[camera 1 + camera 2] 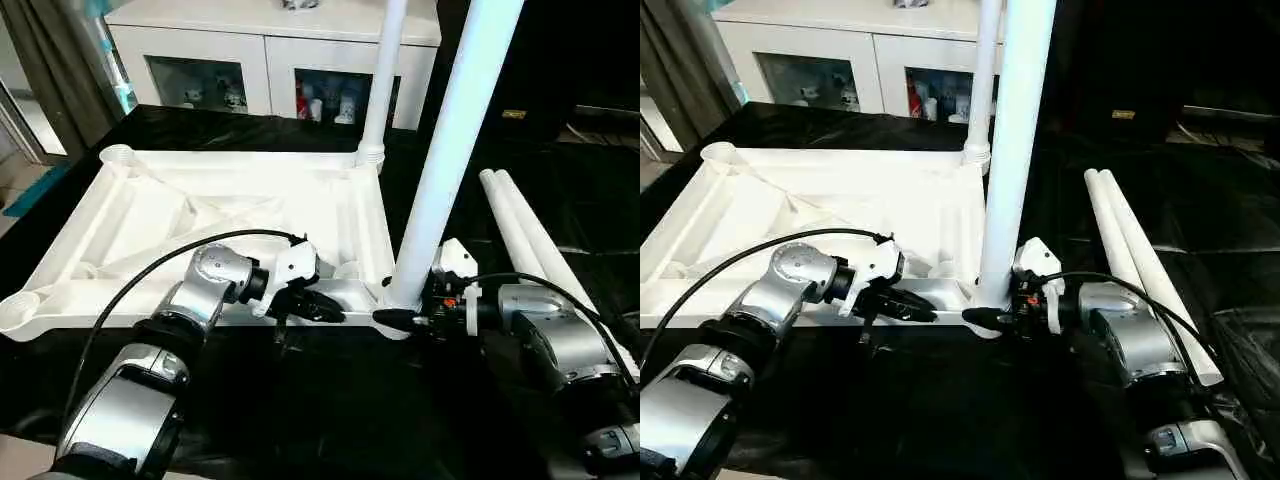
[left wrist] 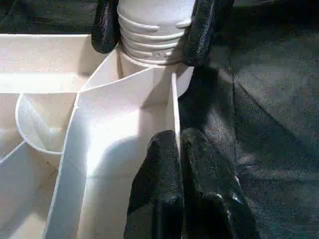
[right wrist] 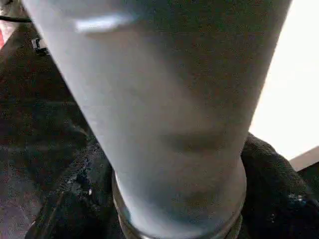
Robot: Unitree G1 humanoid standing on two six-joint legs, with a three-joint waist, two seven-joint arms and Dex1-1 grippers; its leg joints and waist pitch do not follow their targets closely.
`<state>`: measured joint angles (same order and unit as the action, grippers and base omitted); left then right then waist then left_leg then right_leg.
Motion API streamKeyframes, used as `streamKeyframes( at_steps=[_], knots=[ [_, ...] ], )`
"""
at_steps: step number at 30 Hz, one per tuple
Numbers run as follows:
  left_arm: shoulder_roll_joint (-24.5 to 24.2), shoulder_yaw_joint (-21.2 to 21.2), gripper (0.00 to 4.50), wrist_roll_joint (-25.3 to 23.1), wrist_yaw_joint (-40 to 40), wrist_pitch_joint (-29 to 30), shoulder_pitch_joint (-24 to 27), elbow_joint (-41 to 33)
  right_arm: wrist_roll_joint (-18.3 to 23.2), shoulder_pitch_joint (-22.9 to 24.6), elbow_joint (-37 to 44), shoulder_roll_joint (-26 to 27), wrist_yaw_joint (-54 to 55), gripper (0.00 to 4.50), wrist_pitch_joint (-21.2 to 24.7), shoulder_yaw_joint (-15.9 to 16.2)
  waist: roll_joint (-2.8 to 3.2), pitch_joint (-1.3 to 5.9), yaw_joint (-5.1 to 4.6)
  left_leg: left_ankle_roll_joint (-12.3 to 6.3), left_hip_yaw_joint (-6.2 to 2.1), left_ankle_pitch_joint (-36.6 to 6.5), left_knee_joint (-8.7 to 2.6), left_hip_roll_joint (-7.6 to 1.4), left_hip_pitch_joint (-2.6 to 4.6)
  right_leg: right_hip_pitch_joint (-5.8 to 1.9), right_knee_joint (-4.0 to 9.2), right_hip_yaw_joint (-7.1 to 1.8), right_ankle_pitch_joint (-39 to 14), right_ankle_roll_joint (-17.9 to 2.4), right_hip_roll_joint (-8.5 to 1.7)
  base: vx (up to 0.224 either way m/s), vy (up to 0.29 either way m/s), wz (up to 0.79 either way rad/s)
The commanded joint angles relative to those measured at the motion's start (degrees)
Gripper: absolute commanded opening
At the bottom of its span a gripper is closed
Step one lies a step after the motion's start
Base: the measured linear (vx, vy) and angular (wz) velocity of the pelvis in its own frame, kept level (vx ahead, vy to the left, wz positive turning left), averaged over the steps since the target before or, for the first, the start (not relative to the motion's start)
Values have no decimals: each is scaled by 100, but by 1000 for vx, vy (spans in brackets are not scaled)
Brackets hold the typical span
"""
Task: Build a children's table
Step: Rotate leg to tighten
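1. Gripping the near rim of the upturned table top (image 1: pixel 150 210), the left gripper (image 1: pixel 318 302) has its two black fingers (image 2: pixel 169 189) pressed together on a thin upright wall of the rim, seen close in the left wrist view.
2. Just to its right, the right gripper (image 1: pixel 392 318) is clamped on the base of the near leg (image 1: pixel 455 140), one black finger on each side of the ribbed flared end, where that end stands in the top's near right corner socket.
3. This leg rises upright, slightly tilted, out of the top edge of the head views.
4. The table top lies ribs up on the black-sheeted table (image 1: pixel 330 420), with round open sockets at its near left corner (image 1: pixel 18 310) and far left corner (image 1: pixel 118 155).
5. To the right of the top, two loose legs (image 1: pixel 525 235) lie side by side, touching each other, on the black sheet.
6. At the far right corner of the top, a second leg (image 1: pixel 380 80) stands upright in its socket.
7. Beyond the black table stands a white cabinet (image 1: pixel 270 50) with glass doors and small items behind the glass.
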<state>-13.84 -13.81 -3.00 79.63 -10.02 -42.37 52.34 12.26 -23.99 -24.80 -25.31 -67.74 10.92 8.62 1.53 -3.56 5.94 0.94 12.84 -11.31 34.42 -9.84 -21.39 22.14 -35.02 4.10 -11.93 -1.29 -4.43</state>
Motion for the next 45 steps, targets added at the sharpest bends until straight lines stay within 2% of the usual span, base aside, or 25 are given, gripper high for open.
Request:
streamKeyframes(
  at_steps=[1,4,5,6,7,8,10,12,13,14,15,17,18,20,22,23,25,27,28,30,31,33,34,39,45],
  knots=[
    [105,70,0,241,77,-41,28,-168,52,86,112,83,41,282,103,24,-80,399,-5,-447,-255,-739,-390,-465,108,-228,396,-318,-686,-1465,-560,0,0,0],
    [210,96,0,110,-454,-42,-58,-20,-119,44,-172,341,767,280,-21,-133,-77,402,-30,-357,-261,-738,-395,-459,104,-220,388,-320,-682,-1455,-560,0,0,0],
    [312,95,0,-86,-1076,-24,-175,177,-338,-75,-580,561,1566,280,-189,-257,-73,401,-39,-326,-263,-749,-402,-462,109,-212,393,-323,-702,-1452,-567,0,0,0],
    [323,95,0,-105,-1139,-19,-187,197,-357,-87,-619,581,1641,279,-203,-269,-88,393,-89,-243,-268,-807,-407,-443,110,-209,409,-322,-803,-1450,-567,0,0,0],
    [484,103,0,-269,-1794,65,-321,414,-468,-213,-1002,850,2473,279,-263,-440,-87,395,-115,-164,-270,-873,-407,-437,123,-210,423,-326,-929,-1435,-570,0,0,0],
    [584,117,0,-304,-2052,129,-380,499,-444,-272,-1143,1002,2821,279,-236,-548,-66,369,-152,-108,-273,-1027,-424,-431,142,-181,460,-338,-1157,-1425,-569,0,0,0],
    [818,131,0,-354,-2514,293,-498,637,-402,-405,-1424,1320,3551,279,-218,-750,-78,372,-157,-28,-285,-1079,-432,-432,162,-201,487,-343,-1340,-1359,-579,0,0,0],
    [1068,131,0,-405,-3007,473,-632,771,-326,-568,-1706,1634,4231,278,-226,-966,-67,374,-177,2,-274,-1082,-434,-425,180,-182,488,-355,-1264,-1351,-562,0,0,0],
    [1108,131,0,-412,-3088,502,-654,793,-309,-596,-1753,1684,4336,278,-227,-1003,-80,377,-180,-11,-278,-1049,-437,-421,166,-202,480,-351,-1205,-1347,-562,0,0,0],
    [1302,128,0,-450,-3476,630,-757,903,-279,-738,-1961,1926,4778,277,-255,-1136,-49,386,-177,-71,-269,-960,-422,-412,164,-200,472,-356,-1014,-1362,-560,0,0,0],
    [1369,119,0,-471,-3603,669,-791,939,-307,-787,-2023,2004,4908,277,-273,-1134,-51,390,-182,-84,-264,-943,-421,-414,163,-201,466,-357,-943,-1377,-559,0,0,0],
    [1527,94,0,-513,-3784,699,-864,1026,-538,-876,-2139,2148,4826,277,-432,-857,-44,398,-176,-118,-268,-872,-419,-412,154,-211,451,-347,-760,-1393,-551,0,0,0],
    [1583,85,0,-533,-3807,659,-892,1069,-617,-887,-2160,2194,4623,312,-498,-722,-58,396,-167,-191,-262,-852,-411,-399,135,-233,445,-344,-649,-1400,-549,0,0,0],
    [1606,54,0,-570,-3782,549,-921,1113,-601,-888,-2150,2234,4430,347,-577,-711,-60,395,-152,-246,-267,-863,-413,-401,134,-245,449,-344,-673,-1374,-561,0,0,0],
    [1606,54,0,-571,-3782,547,-921,1113,-600,-888,-2150,2234,4427,357,-577,-712,-59,389,-147,-272,-271,-905,-415,-406,134,-245,458,-343,-729,-1369,-567,0,0,0],
    [1483,24,0,-562,-3520,453,-879,1070,-559,-858,-2037,2078,4139,382,-720,-749,-65,381,-145,-271,-272,-985,-420,-411,139,-243,477,-344,-866,-1348,-571,0,0,0],
    [1402,26,0,-552,-3364,446,-844,1042,-589,-844,-1995,1936,3955,391,-856,-706,-63,387,-138,-278,-274,-984,-418,-413,137,-249,478,-343,-891,-1341,-573,0,0,0],
    [1291,9,0,-539,-3160,386,-801,1003,-543,-813,-1899,1757,3598,396,-949,-683,-71,398,-135,-357,-272,-862,-407,-412,116,-266,441,-335,-664,-1377,-560,0,0,0],
    [1227,-10,0,-530,-3043,304,-771,989,-491,-791,-1843,1659,3347,396,-956,-674,-99,404,-131,-427,-266,-779,-398,-412,108,-269,425,-333,-510,-1412,-557,0,0,0],
    [1144,-38,0,-534,-2834,179,-725,960,-458,-745,-1742,1518,3002,396,-955,-635,-82,407,-110,-519,-262,-681,-385,-418,100,-270,407,-325,-376,-1457,-558,0,0,0],
    [1008,-55,0,-497,-2464,109,-649,892,-404,-644,-1523,1257,2413,396,-906,-533,-86,408,-102,-545,-256,-666,-377,-416,95,-274,404,-324,-347,-1461,-557,0,0,0],
    [880,-70,0,-429,-2018,-25,-575,814,-390,-542,-1329,1028,1893,396,-900,-445,-91,412,-75,-678,-256,-605,-364,-425,70,-291,381,-309,-233,-1480,-553,0,0,0],
    [840,-80,0,-429,-1936,-41,-561,799,-369,-516,-1280,972,1768,396,-889,-437,-81,416,-75,-702,-252,-629,-362,-440,78,-273,373,-309,-211,-1515,-556,0,0,0],
    [480,-23,0,-66,-712,-196,-338,455,-165,-319,-982,483,859,396,-848,-441,-94,403,-58,-646,-245,-801,-376,-463,99,-251,393,-315,-435,-1582,-566,0,0,0],
    [217,-37,0,71,-116,-144,-206,205,0,-142,-621,243,289,396,-596,-369,-79,388,-44,-517,-250,-877,-397,-469,106,-235,414,-321,-723,-1526,-566,0,0,0]
  ],
)
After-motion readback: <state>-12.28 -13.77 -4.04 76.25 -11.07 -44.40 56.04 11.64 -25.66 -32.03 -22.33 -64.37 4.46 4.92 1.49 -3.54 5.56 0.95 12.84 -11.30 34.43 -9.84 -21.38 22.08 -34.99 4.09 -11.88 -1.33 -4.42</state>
